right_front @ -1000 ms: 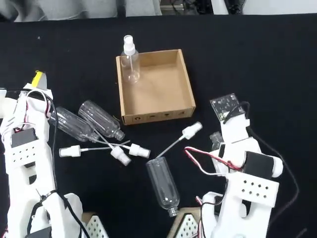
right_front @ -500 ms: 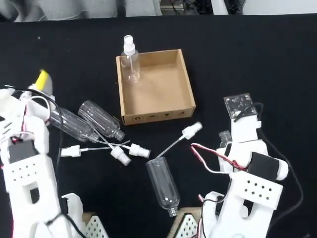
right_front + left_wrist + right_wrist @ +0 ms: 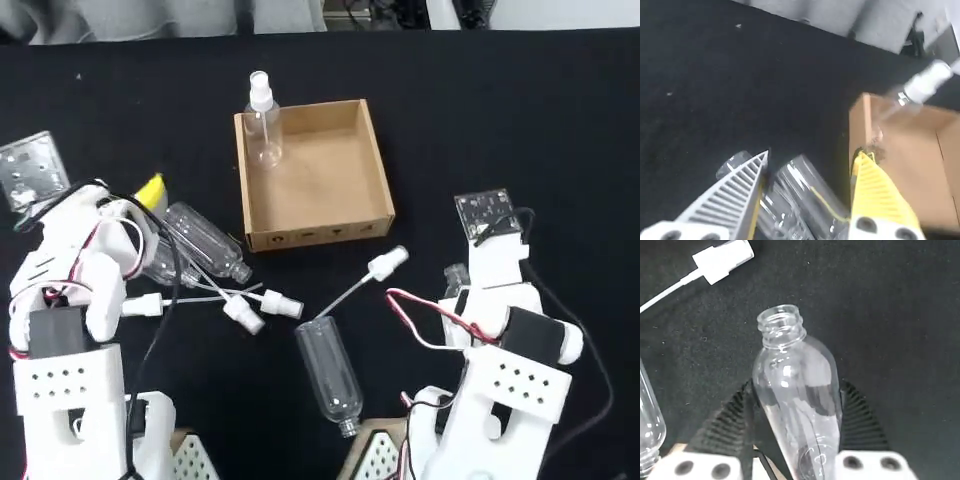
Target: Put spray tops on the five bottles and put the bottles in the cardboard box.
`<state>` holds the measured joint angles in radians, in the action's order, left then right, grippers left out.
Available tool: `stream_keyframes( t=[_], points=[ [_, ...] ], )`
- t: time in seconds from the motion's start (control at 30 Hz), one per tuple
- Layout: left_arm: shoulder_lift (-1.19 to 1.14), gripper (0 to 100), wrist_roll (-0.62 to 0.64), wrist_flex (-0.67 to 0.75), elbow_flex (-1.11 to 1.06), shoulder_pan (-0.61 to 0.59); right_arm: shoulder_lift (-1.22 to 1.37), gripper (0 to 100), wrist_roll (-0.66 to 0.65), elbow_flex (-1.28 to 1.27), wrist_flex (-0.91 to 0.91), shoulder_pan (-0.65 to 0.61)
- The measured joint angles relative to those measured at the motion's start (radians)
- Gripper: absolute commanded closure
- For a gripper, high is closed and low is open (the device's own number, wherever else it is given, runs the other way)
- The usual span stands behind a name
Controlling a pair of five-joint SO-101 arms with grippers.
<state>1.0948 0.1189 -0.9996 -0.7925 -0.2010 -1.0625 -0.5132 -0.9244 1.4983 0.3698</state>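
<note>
Nearest the arm bases: loose bottle (image 3: 329, 373), uncapped, lying on the table (image 3: 540, 120) with its neck toward the bases. Near it, on the right: right gripper (image 3: 796, 385), clenched on the held bottle (image 3: 790, 355), neck open and pointing away from the wrist. Close ahead: long-tube spray top (image 3: 387, 263), lying free. Toward the left: three more spray tops (image 3: 282, 304), loose, tubes crossing. Beyond those: left gripper (image 3: 812, 160), released, jaws spread above two bottles (image 3: 205, 240) lying side by side; contact with either not determinable. Farthest: cardboard box (image 3: 315, 236), with one capped bottle (image 3: 263, 130) standing in its far left corner.

Step in hand, by judgement: capping of the second bottle, with one of five boxed.

Next move, by judgement:
- Hold the held bottle steady, neck exposed.
- Redirect the left gripper from the two bottles to a spray top.
- Grasp by the head, leaving the tube free.
- Feed the tube into the neck first, then seat and twist.
</note>
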Motion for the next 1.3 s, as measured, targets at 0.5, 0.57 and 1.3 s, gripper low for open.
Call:
stream_keyframes(
  t=[0.5, 0.57, 1.3],
  points=[
    [-0.075, 83, -0.359, -0.241, 0.063, 0.152, 0.000, 90.3, 0.000, 0.000, 0.000, 0.000],
    [-0.135, 83, -0.425, -0.278, 0.084, 0.175, 0.000, 90.3, 0.000, 0.000, 0.000, 0.000],
    [-0.554, 74, -0.850, -0.397, 0.129, 0.315, 0.000, 90.1, 0.000, 0.000, 0.000, 0.000]
  ],
)
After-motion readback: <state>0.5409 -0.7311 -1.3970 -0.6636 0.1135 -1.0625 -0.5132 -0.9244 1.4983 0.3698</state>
